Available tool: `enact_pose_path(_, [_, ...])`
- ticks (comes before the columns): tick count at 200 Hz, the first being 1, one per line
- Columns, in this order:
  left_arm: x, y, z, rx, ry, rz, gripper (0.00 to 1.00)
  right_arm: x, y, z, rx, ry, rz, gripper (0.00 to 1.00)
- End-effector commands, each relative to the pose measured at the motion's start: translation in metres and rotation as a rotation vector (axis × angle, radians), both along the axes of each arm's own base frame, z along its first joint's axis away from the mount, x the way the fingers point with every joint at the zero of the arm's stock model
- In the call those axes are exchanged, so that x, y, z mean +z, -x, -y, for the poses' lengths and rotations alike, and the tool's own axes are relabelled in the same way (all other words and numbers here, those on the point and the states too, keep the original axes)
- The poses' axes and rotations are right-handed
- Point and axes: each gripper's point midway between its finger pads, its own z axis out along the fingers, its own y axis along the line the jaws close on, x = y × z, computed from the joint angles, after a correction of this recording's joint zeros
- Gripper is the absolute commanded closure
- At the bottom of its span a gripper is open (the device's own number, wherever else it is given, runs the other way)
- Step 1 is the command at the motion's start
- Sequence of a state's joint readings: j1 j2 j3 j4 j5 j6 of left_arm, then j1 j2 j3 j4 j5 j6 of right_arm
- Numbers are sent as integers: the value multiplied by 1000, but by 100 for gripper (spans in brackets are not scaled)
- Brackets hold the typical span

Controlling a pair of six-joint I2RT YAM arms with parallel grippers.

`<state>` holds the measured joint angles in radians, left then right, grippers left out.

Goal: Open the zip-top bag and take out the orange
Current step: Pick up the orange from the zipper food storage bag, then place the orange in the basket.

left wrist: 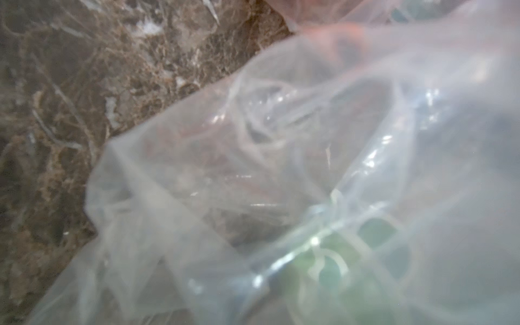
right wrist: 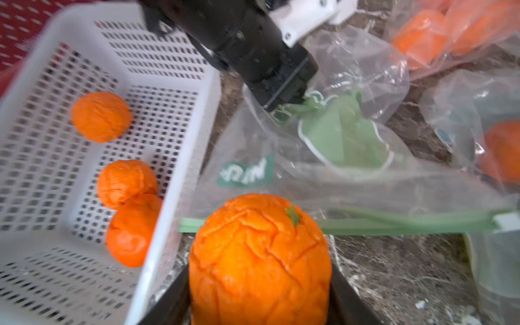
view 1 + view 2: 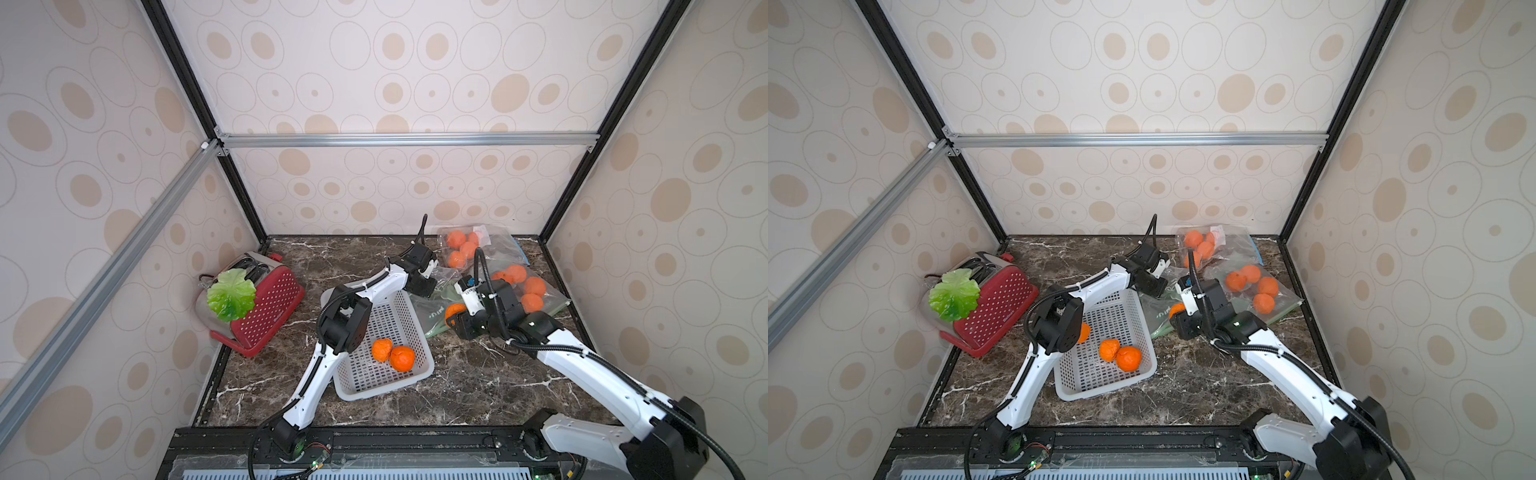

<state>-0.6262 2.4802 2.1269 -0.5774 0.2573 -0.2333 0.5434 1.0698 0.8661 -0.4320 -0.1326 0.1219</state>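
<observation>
While the left fingers [image 2: 284, 90] are clamping closed on the zip-top bag [image 2: 337, 146] lying on the counter [image 2: 408, 267], the right fingers [image 2: 349, 295] are gripping the orange [image 2: 259, 259] right at its green zipper [image 2: 394, 225], the white basket [image 2: 209, 112] crowding close beside.

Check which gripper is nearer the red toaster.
Left. The left gripper, shut on the printed bag, sits just beyond the basket from the toaster. The right gripper, holding an orange, is beyond the basket too, but farther out.

White lettering on a green patch [image 2: 246, 171] of the zip-top bag [image 2: 351, 185], mid-frame, is too blurred to read.
</observation>
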Motion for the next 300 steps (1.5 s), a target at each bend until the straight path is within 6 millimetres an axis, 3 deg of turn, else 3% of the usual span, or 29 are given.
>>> enact_pose_path(1, [10,-15,-2,43,0,32,100,35,27,-36,212,-246,80,49])
enact_pose_path(22, [15,-20,-1,57,4,47,100,45,29,-64,303,-401,97,50])
enact_pose_path(55, [24,-25,-5,90,11,65,100,18,18,-120,367,-262,115,53])
enact_pose_path(78, [30,-27,-6,94,25,69,100,3,-9,-142,297,-280,125,47])
enact_pose_path(107, [34,-27,-10,97,33,72,82,-18,-31,-153,243,-211,151,31])
enact_pose_path(120, [35,-26,-10,92,38,77,68,-20,-36,-155,236,-213,161,23])
enact_pose_path(160, [49,-24,-7,68,70,100,48,-25,-40,-149,215,-179,187,13])
enact_pose_path(197, [72,-22,-7,48,86,137,35,1,-21,-138,280,-212,298,13])
enact_pose_path(211, [86,-24,-11,62,82,175,3,10,-14,-130,294,-205,345,13])
enact_pose_path(214, [89,-25,-13,66,81,184,1,11,-13,-128,295,-201,354,13])
enact_pose_path(264, [153,-23,-33,84,63,327,1,41,-13,-85,192,-236,498,12])
enact_pose_path(300, [207,-23,-58,164,31,466,1,35,-29,-53,69,-188,468,12])
